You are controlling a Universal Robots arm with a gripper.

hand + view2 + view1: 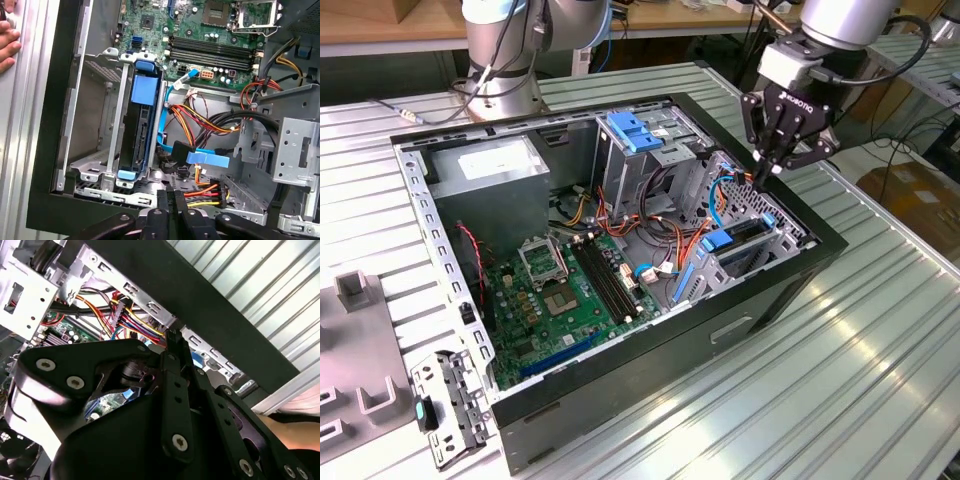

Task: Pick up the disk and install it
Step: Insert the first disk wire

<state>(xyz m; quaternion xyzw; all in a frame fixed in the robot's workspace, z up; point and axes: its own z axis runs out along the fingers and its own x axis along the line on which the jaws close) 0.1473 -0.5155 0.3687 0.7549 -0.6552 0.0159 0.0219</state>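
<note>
Right now the black robot gripper [767, 172] is clenched on the PC case's rim, beside the drive cage [95, 165]. Silver hard disk w/ blue carrier rails [141, 131] sits slotted edge-on, label hidden.

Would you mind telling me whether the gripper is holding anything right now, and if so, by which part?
The PC case is held: the gripper is shut on its rim, while the disk sits in its bay.
</note>
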